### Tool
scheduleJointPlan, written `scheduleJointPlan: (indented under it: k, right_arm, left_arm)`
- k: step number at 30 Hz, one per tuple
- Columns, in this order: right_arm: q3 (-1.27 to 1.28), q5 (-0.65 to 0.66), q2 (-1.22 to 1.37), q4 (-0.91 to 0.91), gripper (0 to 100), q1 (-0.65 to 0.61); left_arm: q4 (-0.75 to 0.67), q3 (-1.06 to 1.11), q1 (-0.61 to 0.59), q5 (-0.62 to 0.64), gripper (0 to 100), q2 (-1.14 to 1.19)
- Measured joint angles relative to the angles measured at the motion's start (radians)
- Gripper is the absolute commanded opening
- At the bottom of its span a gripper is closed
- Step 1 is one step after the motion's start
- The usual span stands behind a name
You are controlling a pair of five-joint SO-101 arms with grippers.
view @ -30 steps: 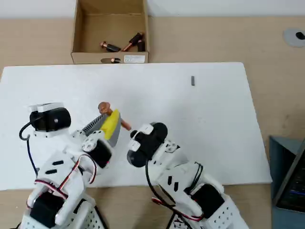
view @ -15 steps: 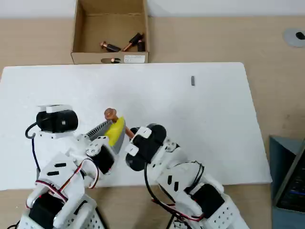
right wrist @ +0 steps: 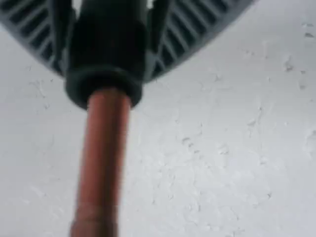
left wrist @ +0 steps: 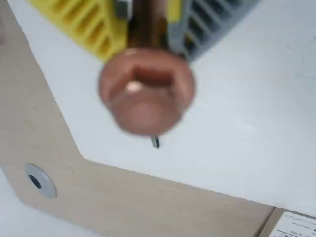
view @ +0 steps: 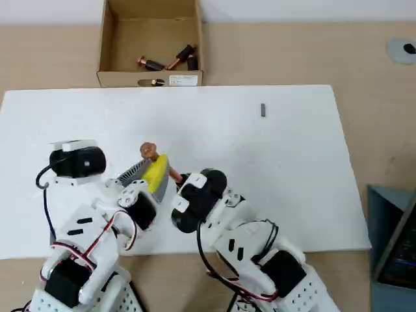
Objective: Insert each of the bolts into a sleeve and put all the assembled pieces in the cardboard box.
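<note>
My left gripper [view: 151, 169] [left wrist: 148, 15], with one yellow finger [left wrist: 84, 24] and one grey one, is shut on a copper bolt [view: 149, 151] [left wrist: 146, 91] above the white mat [view: 260, 169]. The bolt's head points away from the arms. Its shaft [view: 171, 173] [right wrist: 101, 163] runs into a black sleeve [right wrist: 104, 59], on which my right gripper [view: 181, 179] [right wrist: 106, 29] is shut. The cardboard box [view: 104, 45] stands beyond the mat at the back left, with several assembled pieces [view: 170, 60] in it. A small grey strip [view: 262, 110] [left wrist: 155, 142] lies on the mat's far right part.
One more assembled piece [view: 151, 82] lies at the box's front wall. A round grey grommet [view: 402, 49] [left wrist: 35, 181] sits in the wooden table at the back right. A dark object [view: 393, 240] lies off the mat's right edge.
The left gripper has carried the bolt to the right, toward the right gripper, and the shaft now reaches the sleeve. The right arm has barely shifted.
</note>
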Motion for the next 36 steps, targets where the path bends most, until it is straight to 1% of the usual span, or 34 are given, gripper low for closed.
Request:
scheduleJointPlan:
  k: [17,22,26,28,31,33,34,36]
  right_arm:
    - [0.003,0.009,0.000,0.002,0.9,-0.003]
    - [0.002,0.035,0.000,0.002,0.9,-0.006]
    - [0.003,0.035,0.000,0.002,0.9,-0.014]
    - [0.003,0.035,0.000,0.002,0.9,-0.014]
    - [0.003,0.035,0.000,0.002,0.9,-0.014]
    - [0.003,0.035,0.000,0.002,0.9,-0.006]
    - [0.003,0.034,0.000,0.002,0.9,-0.006]
    - [0.002,0.034,0.000,0.000,0.9,-0.011]
  left_arm:
    - [-0.003,0.061,0.037,0.000,0,-0.003]
    - [0.103,0.064,0.147,-0.009,0,0.002]
    - [0.138,0.061,0.157,-0.011,1,-0.003]
    - [0.138,0.061,0.157,-0.031,3,-0.003]
    - [0.143,0.061,0.133,-0.048,15,-0.003]
    - [0.155,0.061,0.107,-0.054,22,-0.003]
    - [0.155,0.063,0.094,-0.055,23,-0.002]
    - [0.158,0.064,0.089,-0.058,22,0.000]
